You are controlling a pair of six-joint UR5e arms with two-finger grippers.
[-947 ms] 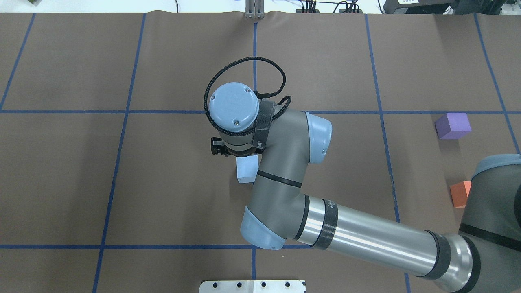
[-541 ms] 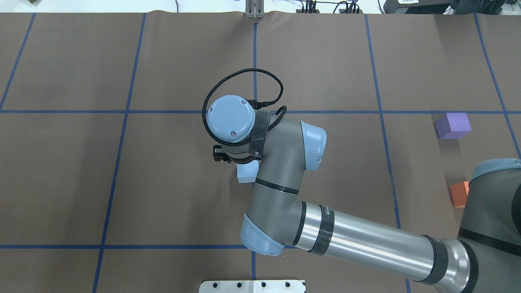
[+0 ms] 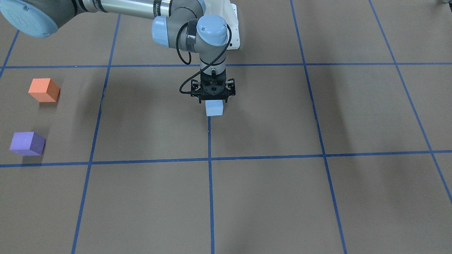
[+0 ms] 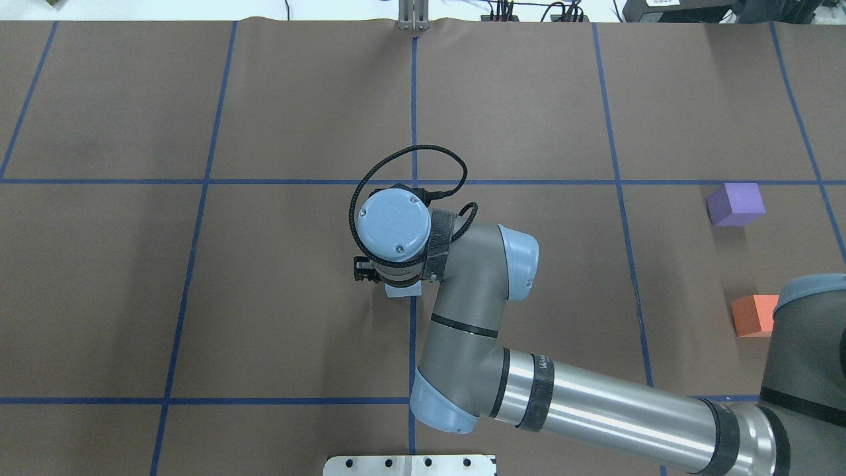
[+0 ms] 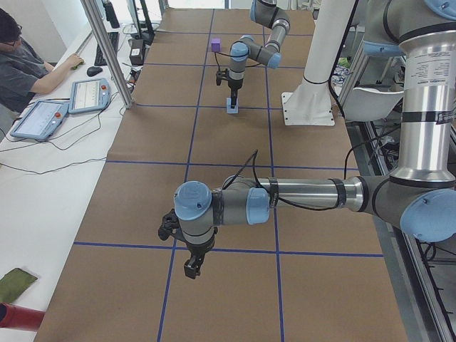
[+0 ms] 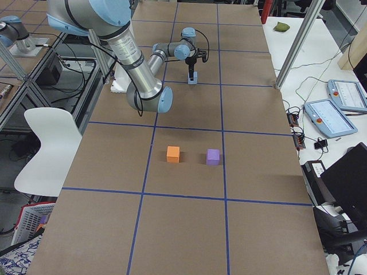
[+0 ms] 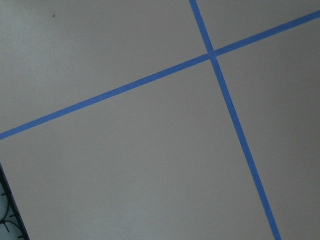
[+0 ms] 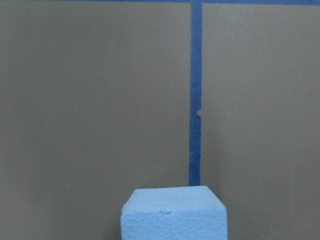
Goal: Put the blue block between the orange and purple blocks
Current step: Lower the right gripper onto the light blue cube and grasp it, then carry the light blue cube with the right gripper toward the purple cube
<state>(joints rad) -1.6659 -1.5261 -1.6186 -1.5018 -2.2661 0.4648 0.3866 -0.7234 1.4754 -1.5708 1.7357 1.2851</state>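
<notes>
Front-facing view: my right gripper (image 3: 213,100) hangs straight down at centre frame, directly over the blue block (image 3: 214,108). Its fingers stand spread, one past each side of the block's top, not pressed against it. The block sits on the table (image 3: 282,197) at the upper end of a blue tape line (image 3: 209,141). The orange block (image 3: 43,90) and purple block (image 3: 27,143) lie well apart from it at the left edge, orange above purple, a gap between them.

Overhead view: my right wrist hides the gripper; only a sliver of the blue block shows beneath it, just left of centre.

Left side view: my left gripper (image 5: 191,269) hangs over bare table in the lower middle; I cannot tell whether it is spread or closed.

Right wrist view: the blue block fills the bottom centre, with no fingers showing.
</notes>
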